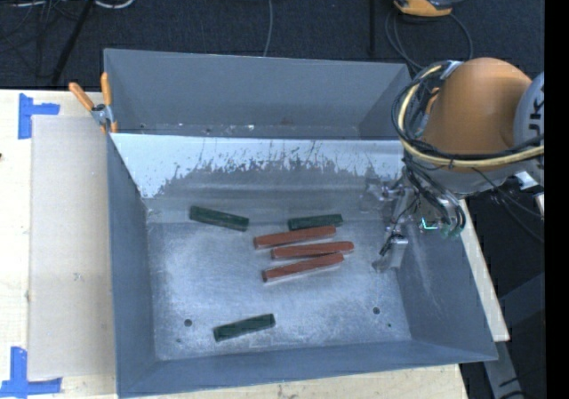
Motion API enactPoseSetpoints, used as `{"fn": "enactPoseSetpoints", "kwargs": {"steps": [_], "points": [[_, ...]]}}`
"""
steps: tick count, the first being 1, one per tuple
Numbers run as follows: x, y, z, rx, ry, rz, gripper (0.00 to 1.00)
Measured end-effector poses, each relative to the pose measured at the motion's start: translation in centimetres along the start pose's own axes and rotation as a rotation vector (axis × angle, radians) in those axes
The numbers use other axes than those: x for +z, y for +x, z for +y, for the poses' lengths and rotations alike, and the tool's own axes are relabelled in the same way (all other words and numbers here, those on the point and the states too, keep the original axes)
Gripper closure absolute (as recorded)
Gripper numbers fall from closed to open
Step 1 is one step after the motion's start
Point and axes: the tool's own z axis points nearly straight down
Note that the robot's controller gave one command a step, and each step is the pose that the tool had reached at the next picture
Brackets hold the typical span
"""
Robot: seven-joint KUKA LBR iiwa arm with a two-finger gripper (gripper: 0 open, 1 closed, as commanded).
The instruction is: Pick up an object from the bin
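Observation:
My gripper (pixel 388 257) hangs low at the right side of the bin, just right of the bars and touching none of them. Nothing shows between its fingers. Nearest to it lie three red-brown bars side by side in the middle of the bin: an upper one (pixel 294 236), a middle one (pixel 312 251) and a lower one (pixel 302 267). A dark green bar (pixel 315 222) lies just above them.
Another dark green bar (pixel 219 218) lies at the left of the bin floor, and a third (pixel 244 327) near the front. The arm with its orange cover hangs over the bin's right rim.

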Motion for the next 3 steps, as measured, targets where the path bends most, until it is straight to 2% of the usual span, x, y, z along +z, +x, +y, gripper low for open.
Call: {"fn": "enactPoseSetpoints", "kwargs": {"steps": [1,2,3], "points": [[13.3,-4.5,5.1,-0.14,0.0,-0.008,0.0],[12.5,-4.7,5.0,-0.141,0.001,-0.014,1.0],[-0.9,-3.2,-0.8,-0.365,0.006,-0.016,1.0]]}}
